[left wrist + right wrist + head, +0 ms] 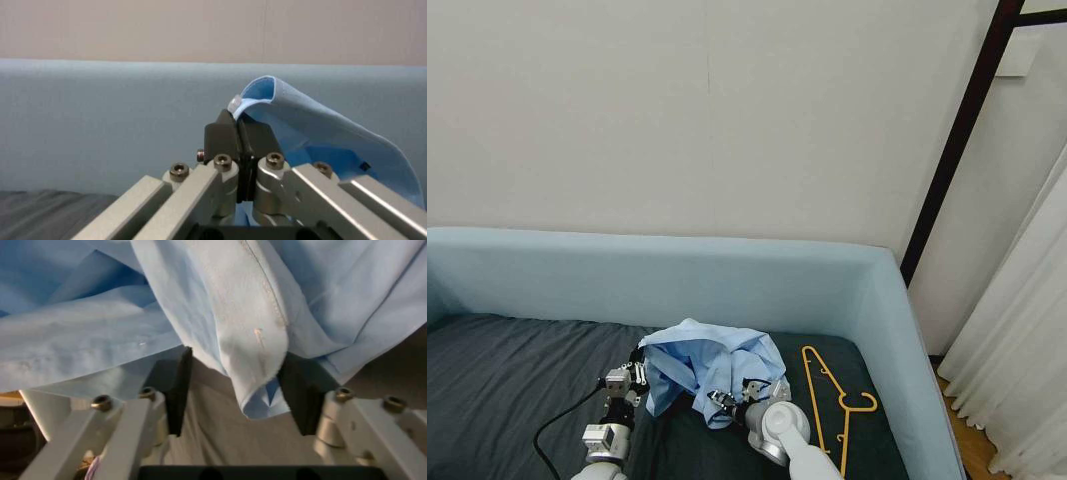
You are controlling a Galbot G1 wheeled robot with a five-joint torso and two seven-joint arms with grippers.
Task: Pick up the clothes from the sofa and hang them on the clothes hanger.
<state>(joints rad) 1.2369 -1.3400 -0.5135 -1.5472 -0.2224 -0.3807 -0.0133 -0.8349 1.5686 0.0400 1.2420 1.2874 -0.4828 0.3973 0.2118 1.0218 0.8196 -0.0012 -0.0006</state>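
On the sofa (677, 285), the blue shirt (712, 358) lies bunched on the dark seat (507, 370), toward its right end and between my two arms.

My left gripper (634, 377) is at the shirt's left edge. It is clamped tight on a hem, which stands up out of the closed jaws in the left wrist view.

My right gripper (723, 402) sits at the near right of the heap, in front of the cloth. Its jaws are about half open and closing, and a hanging fold drops straight down between them. The fold's seam runs along the line of the fingers, and neither pad is pressing it yet.

The orange hanger (825, 395) rests flat on the seat just to the right of the shirt, not under it. Its long bar runs from far to near and its hook points right, toward the sofa's arm.

By my reading, the shirt must travel right to reach the hanger. The right arm is the nearer of the two to it, while the left is on the far side of the heap. The fold is already centred, so closing the right gripper where it is looks enough to take it.
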